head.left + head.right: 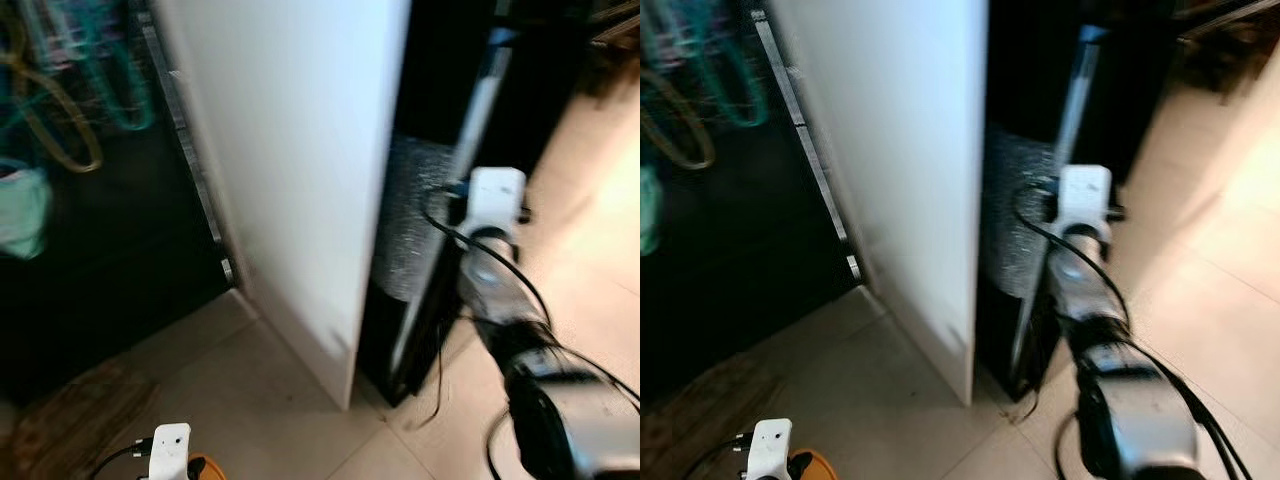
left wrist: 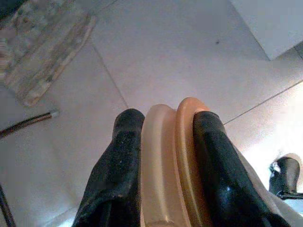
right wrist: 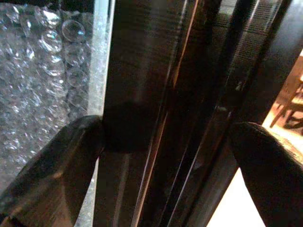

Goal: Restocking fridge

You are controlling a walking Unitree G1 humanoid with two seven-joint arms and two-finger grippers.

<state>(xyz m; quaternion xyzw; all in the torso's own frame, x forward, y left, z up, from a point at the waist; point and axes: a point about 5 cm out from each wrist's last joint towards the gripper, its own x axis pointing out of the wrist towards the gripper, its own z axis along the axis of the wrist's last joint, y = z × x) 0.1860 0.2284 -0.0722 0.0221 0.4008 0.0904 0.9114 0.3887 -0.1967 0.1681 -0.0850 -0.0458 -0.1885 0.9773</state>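
Note:
The fridge stands ahead with a white panel [image 1: 300, 150] beside it and its black door [image 1: 470, 120] ajar to the right. Bubble wrap [image 1: 405, 220] shows on the fridge's black side. My right arm reaches forward to the door's edge. In the right wrist view my right gripper [image 3: 165, 137] is open, and the dark door edge [image 3: 142, 94] lies between its two fingers. My left gripper [image 2: 165, 123] hangs low over the floor, shut on a round orange-tan object [image 2: 173, 161] whose rim sticks out between the fingers.
A dark panel stands left of the fridge, with blurred teal and yellow loops [image 1: 90, 80] in front of it. A worn mat [image 1: 80, 410] lies on the tiled floor [image 1: 280, 400] at the lower left. Open tile floor stretches to the right of the door.

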